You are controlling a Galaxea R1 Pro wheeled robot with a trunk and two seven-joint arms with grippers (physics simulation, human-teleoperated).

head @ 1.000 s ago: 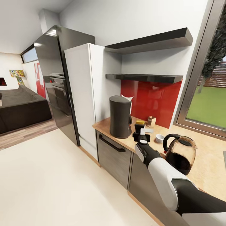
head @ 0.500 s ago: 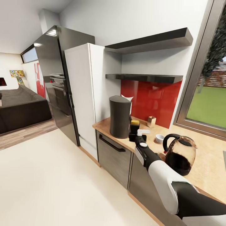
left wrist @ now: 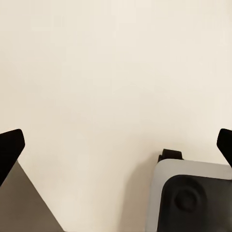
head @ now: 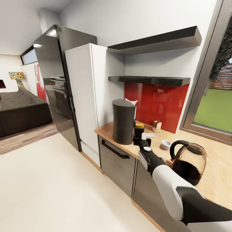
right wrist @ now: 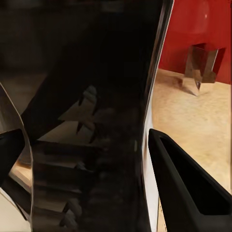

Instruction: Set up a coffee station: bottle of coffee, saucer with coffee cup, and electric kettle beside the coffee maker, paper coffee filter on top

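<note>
We have the bottle [head: 139,128] gripped in the right jaws [head: 140,139], low over the worktop [head: 151,145] just beside the coffee maker [head: 123,120]. We should lower it straight, upright, then release without nudging the maker. Left jaws [left wrist: 116,145] hang wide apart over the floor [left wrist: 116,72].

Lighting: bright, even daylight, strongest from the window [head: 212,106] at right. Glare: soft sheen on the red backsplash [head: 158,103]; pale highlight along the dark refrigerator [head: 54,74] top. Shadows: soft under both shelves [head: 151,61]. Distortion: wide-angle bowing at edges. Right wrist view dim, murky reflections, slightly blurred; left wrist view pale, flat.
</note>
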